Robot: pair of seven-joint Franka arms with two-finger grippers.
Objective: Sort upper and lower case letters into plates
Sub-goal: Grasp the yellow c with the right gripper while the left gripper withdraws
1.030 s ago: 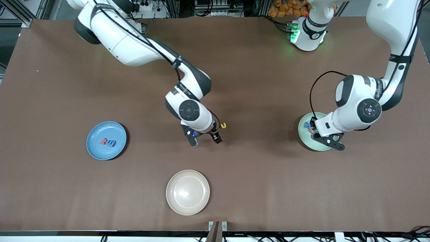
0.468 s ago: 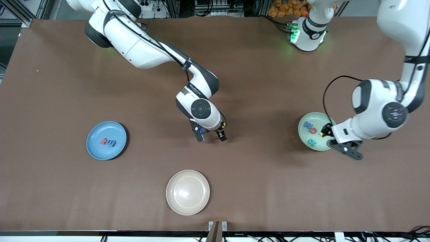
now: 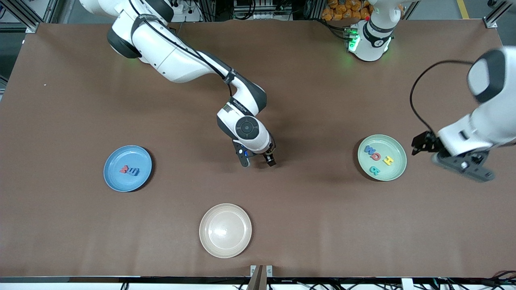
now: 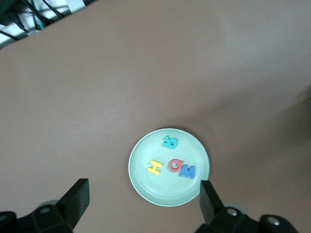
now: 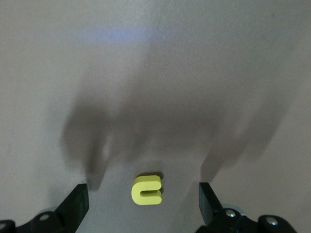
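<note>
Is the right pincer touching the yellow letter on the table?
Apart. The right wrist view shows the yellow letter lying on the table between the open fingers of the right pincer, bare table on both sides.

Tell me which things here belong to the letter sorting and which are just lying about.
Job:
mint green plate holding four letters
blue plate holding two letters
yellow letter on the table, between the right gripper's open jaws

Lying about:
cream plate

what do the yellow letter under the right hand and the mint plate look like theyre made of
Yellow letter: probably foam or soft plastic; thick slab edges, matte with no glare. Mint green plate: likely plastic or melamine; smooth, even colour, faint sheen on the rim. Neither is certain.
</note>
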